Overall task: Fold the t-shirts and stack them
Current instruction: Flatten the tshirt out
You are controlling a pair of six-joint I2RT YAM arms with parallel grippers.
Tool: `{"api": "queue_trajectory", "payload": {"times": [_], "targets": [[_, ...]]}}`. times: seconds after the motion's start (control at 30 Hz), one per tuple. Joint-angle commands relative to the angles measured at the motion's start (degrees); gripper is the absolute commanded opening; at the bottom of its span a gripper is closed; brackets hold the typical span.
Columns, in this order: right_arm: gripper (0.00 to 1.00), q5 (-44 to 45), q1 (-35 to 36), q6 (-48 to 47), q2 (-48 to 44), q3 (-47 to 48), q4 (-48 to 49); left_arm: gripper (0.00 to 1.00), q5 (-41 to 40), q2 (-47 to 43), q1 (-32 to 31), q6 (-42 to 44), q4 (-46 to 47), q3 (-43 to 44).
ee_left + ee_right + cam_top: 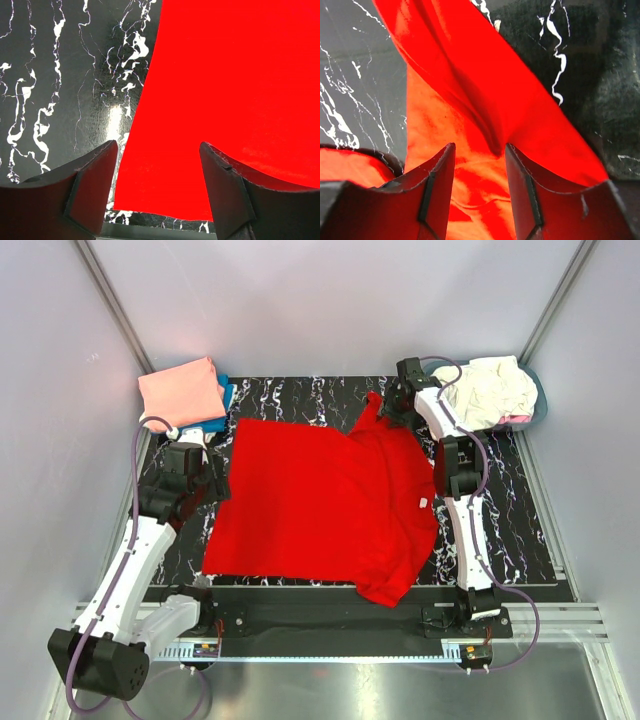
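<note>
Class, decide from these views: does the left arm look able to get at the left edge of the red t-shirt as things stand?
Probably yes. The left tool is open right over that edge of the red t-shirt, which lies flat on the table with nothing covering it.

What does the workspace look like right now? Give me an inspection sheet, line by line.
Surface: black marbled mat, lying flat.
Job's things: red t-shirt spread out, far sleeve twisted; salmon-pink shirt folded on a blue shirt; cream shirts heaped in the basket.
Clutter: nothing seen.
Grippers: left gripper open over the red t-shirt's edge; right gripper open astride a red fold.
Cables: purple cables looped along both arms.
Surroundings: plain pale walls.
</note>
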Motion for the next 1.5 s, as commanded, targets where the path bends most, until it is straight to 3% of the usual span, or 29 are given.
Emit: {"api": "queue_trajectory", "payload": {"times": [0.0, 0.1, 0.23, 0.3, 0.47, 0.67, 0.87, 0.93, 1.03, 1.13, 1.33, 1.43, 1.47], "targets": [[0.51, 0.64, -0.20, -0.41, 0.95, 2.87, 0.39, 0.72, 1.03, -0.82, 0.06, -0.21, 2.37, 1.02], [0.49, 0.46, -0.28, -0.32, 0.87, 2.69, 0.74, 0.71, 1.03, -0.82, 0.06, -0.21, 2.55, 1.02], [0.29, 0.11, -0.20, -0.06, -0.80, 0.76, 2.23, 0.71, 1.03, -0.82, 0.06, -0.12, 2.37, 0.93], [0.26, -0.15, -0.20, -0.23, -1.33, 0.49, 2.50, 0.71, 1.03, -0.91, -0.03, -0.03, 2.46, 1.02], [0.01, -2.26, -0.20, 0.38, -0.81, 1.99, 2.32, 0.71, 1.03, -1.17, 0.06, -0.21, 2.55, 0.93], [0.00, -11.74, 1.21, 1.97, 1.99, 4.70, 8.73, 0.71, 1.03, -1.26, 0.06, -0.12, 2.55, 0.93], [0.00, -25.63, 4.01, 8.81, 8.49, 10.77, 24.97, 0.71, 0.94, -0.91, 0.06, -0.12, 2.46, 1.02], [0.13, -29.06, 4.63, 14.52, 10.96, 13.75, 33.59, 0.71, 0.68, -0.91, 0.06, -0.12, 2.37, 0.93], [0.48, -31.00, 5.25, 20.15, 15.89, 19.73, 39.13, 0.71, 0.24, -0.91, 0.06, -0.21, 2.29, 0.93], [0.83, -30.92, 5.25, 21.13, 13.80, 17.29, 42.31, 0.71, 0.24, -1.09, 0.06, -0.30, 2.28, 0.75], [0.90, -25.31, 4.47, 11.12, -8.83, -2.55, 38.19, 0.71, 0.15, -0.91, 0.06, -0.30, 2.37, 0.75], [0.90, -16.97, 4.11, 5.59, -20.44, -14.25, 31.88, 0.71, -0.02, -0.39, 0.06, -0.38, 2.37, 0.66], [0.90, -10.07, 4.11, 2.70, -23.02, -16.54, 25.76, 0.71, -0.11, -0.12, 0.06, -0.38, 2.37, 0.66]]}}
